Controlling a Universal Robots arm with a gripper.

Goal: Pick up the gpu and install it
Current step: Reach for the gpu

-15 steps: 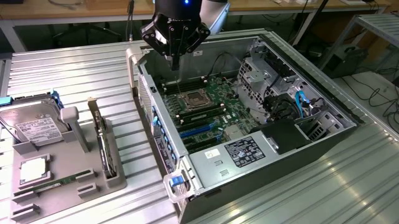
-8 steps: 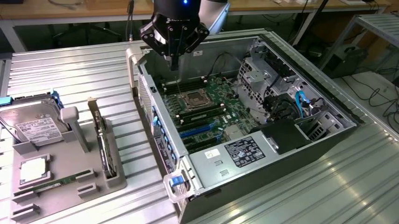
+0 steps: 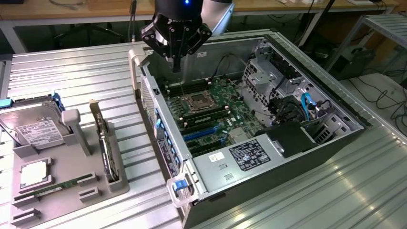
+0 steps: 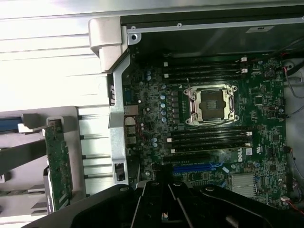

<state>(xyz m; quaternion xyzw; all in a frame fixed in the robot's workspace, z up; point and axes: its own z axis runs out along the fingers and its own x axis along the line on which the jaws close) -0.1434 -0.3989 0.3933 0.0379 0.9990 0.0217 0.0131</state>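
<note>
Your gripper (image 3: pixel 177 67) is hanging over the open case (image 3: pixel 267 191), near its far corner and above the upper edge of the motherboard (image 3: pixel 222 112). Its jaws are pressing together, and they are holding nothing. The fingertips are pointing down towards the board, high above the memory slots next to the CPU socket (image 3: pixel 197 101), and they are touching no part.

The gpu (image 3: pixel 105 143) is standing on its long edge in a slot of the grey tray (image 3: pixel 70 162), which is lying on the ribbed metal table (image 3: pixel 83 71) to the exterior view's left of the case. You are seeing the card edge-on in that view. In the wrist view its green face is showing, upright beside the case's rear wall. It is sitting well apart from the gripper.

The tray is also carrying a hard drive (image 3: pixel 35 131), propped at a tilt, with a CPU (image 3: pixel 35 172) lying flat below it and a RAM stick (image 3: pixel 54 189) lying near the tray's front edge. Inside the case, blue slots (image 3: pixel 203 133) are showing on the board between the socket and the power supply (image 3: pixel 248 155).
</note>
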